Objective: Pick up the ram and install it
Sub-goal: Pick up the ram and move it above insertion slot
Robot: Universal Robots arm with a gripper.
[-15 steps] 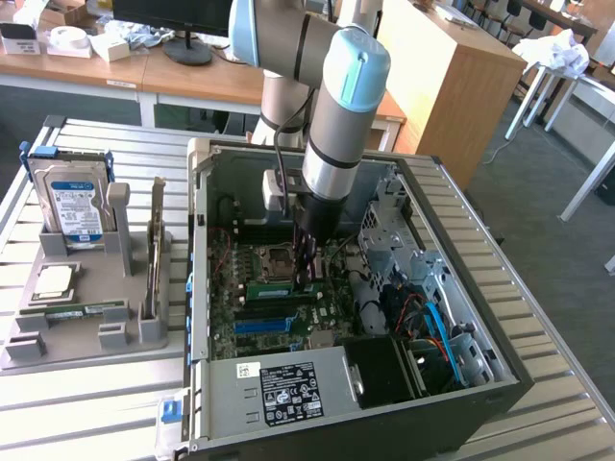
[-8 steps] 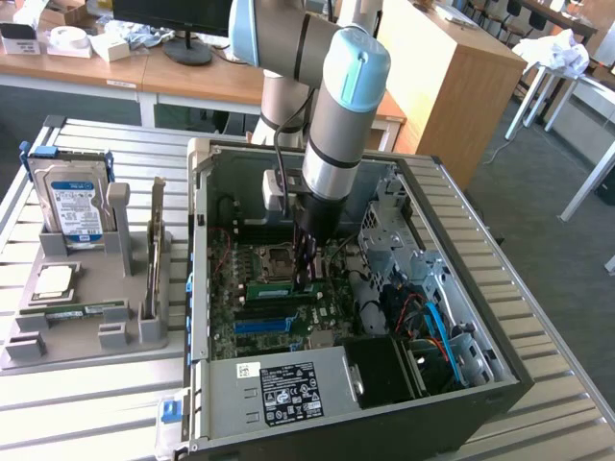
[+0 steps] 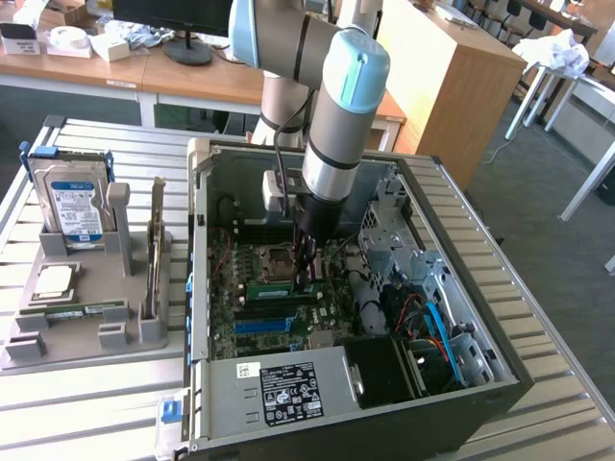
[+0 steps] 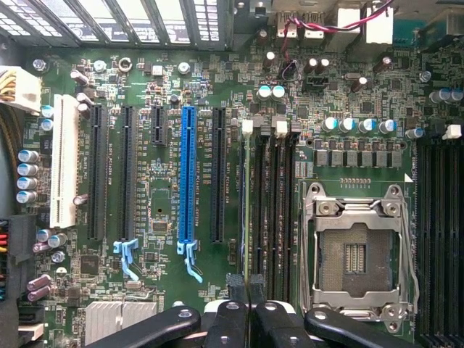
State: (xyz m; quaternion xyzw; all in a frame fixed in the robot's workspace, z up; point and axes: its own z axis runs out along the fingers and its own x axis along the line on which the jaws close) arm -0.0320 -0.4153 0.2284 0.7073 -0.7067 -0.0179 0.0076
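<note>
The ram (image 3: 279, 289) is a long green stick standing on edge in a memory slot of the motherboard (image 3: 250, 327), inside the open computer case (image 3: 452, 384). My gripper (image 3: 307, 277) reaches down into the case and sits at the stick's end nearer the exterior view's right. In the wrist view the ram (image 4: 246, 203) shows edge-on as a thin pale line along a dark slot, running between my two black fingers (image 4: 233, 319). The gripper (image 4: 249, 286) is shut on the ram's top edge. The square processor socket (image 4: 355, 254) beside the slots stands empty.
A blue slot strip (image 4: 188, 174) and black card slots lie beside the memory slots. Cables and a drive cage (image 3: 423, 307) crowd the case on the exterior view's right. On the table at the left, a grey holder (image 3: 86, 331) carries a hard drive (image 3: 72, 202) and a silver processor (image 3: 53, 280).
</note>
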